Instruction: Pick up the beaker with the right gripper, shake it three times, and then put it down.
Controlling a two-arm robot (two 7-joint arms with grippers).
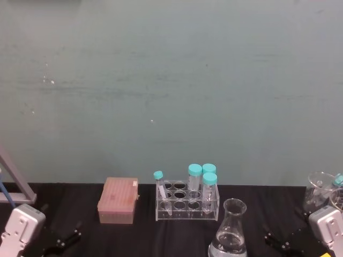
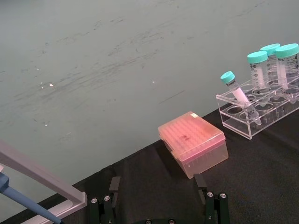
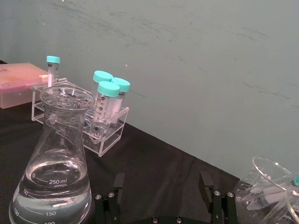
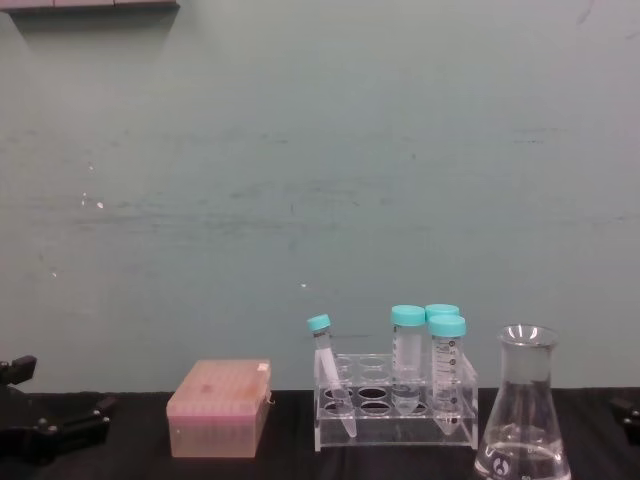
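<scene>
The beaker [image 1: 229,231] is a clear conical flask holding some clear liquid. It stands upright on the black table [image 1: 139,238], in front of the tube rack's right end, and shows also in the chest view [image 4: 524,412] and large in the right wrist view [image 3: 57,163]. My right gripper [image 1: 284,239] is low at the right, open and empty, a short way to the right of the beaker and not touching it; its two fingers [image 3: 205,183] stand well apart. My left gripper [image 1: 60,240] rests open at the lower left, far from the beaker.
A clear rack [image 1: 187,202] holds several blue-capped tubes. A pink tip box [image 1: 118,200] sits to its left. Glass beakers [image 1: 320,190] with small items inside stand at the far right, close behind the right arm. A metal stand [image 2: 42,179] is at the far left.
</scene>
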